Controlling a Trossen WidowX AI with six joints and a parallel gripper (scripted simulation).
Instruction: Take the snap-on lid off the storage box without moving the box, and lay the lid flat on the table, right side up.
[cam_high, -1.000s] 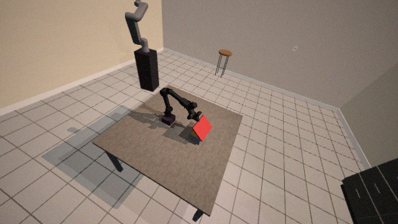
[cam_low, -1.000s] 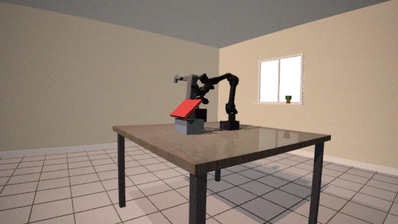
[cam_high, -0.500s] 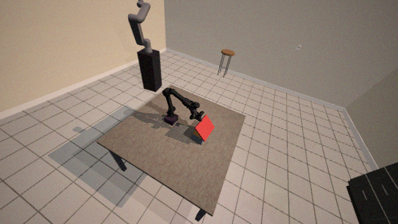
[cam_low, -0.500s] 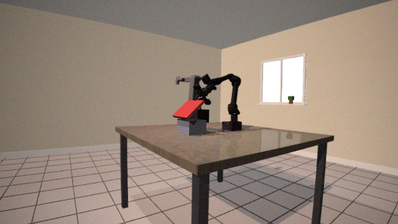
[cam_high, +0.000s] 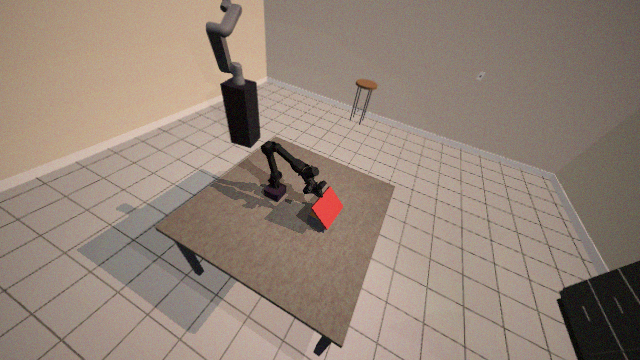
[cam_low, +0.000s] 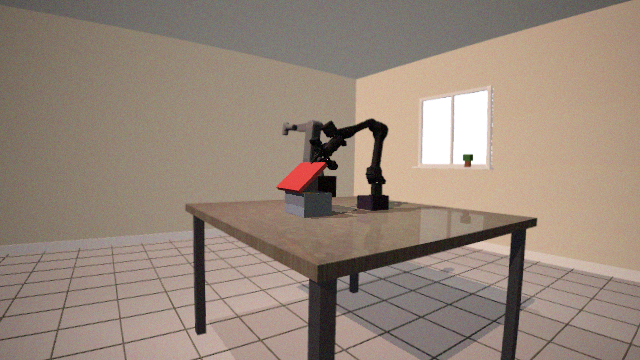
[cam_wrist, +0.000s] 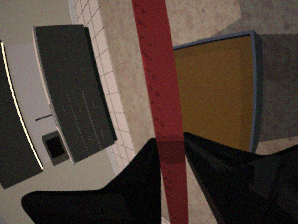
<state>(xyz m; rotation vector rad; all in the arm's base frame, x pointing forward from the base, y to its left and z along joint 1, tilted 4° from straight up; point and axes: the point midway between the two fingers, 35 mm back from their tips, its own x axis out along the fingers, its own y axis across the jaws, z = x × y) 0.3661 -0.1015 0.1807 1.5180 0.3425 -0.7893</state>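
The red lid (cam_high: 327, 208) (cam_low: 302, 176) (cam_wrist: 159, 75) is steeply tilted, its upper edge at the gripper and its lower edge away from the arm. The gripper (cam_high: 322, 191) (cam_low: 320, 161) (cam_wrist: 171, 145) is shut on the lid's upper edge. The blue-grey storage box (cam_low: 308, 204) stands upright on the table (cam_high: 280, 260) (cam_low: 260, 225) below the lid; its brown inside (cam_wrist: 217, 92) shows open in the wrist view. In the exterior view the lid's lower edge is just over the box's top; whether they touch I cannot tell. In the top view the lid mostly hides the box.
The arm's dark base (cam_high: 275, 192) (cam_low: 372, 202) stands on the table, on the side of the box where the gripper is. A grey arm on a black pedestal (cam_high: 241, 112), a stool (cam_high: 366, 85) and a dark cabinet (cam_high: 605, 310) (cam_wrist: 75, 92) stand off the table.
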